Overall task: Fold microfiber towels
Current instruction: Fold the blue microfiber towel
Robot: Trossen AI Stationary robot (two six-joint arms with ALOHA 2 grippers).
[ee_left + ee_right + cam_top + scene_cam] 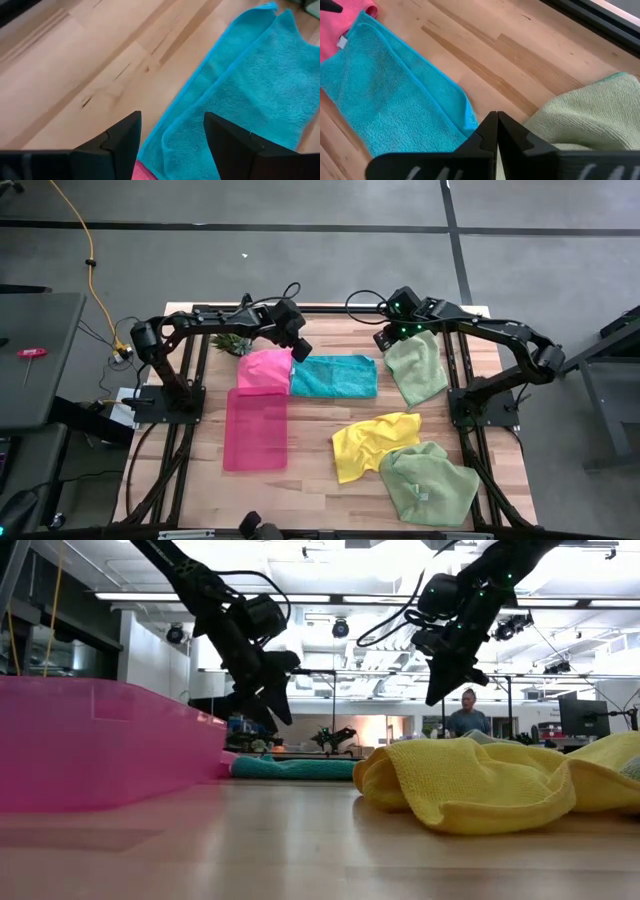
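A teal towel lies folded flat at the table's far middle; its stacked edges show in the left wrist view. A hot pink towel lies folded beside it, overlapping the pink tray's far end. My left gripper hangs open above the seam between these two, clear of both. My right gripper is shut and empty, raised over the far edge of a pale green towel. A yellow towel and a second pale green one lie crumpled near the front right.
A translucent pink tray lies at the left of the table. A small spiky plant stands at the far left behind the pink towel. Bare wood shows at the front middle. A person sits in the room beyond the table.
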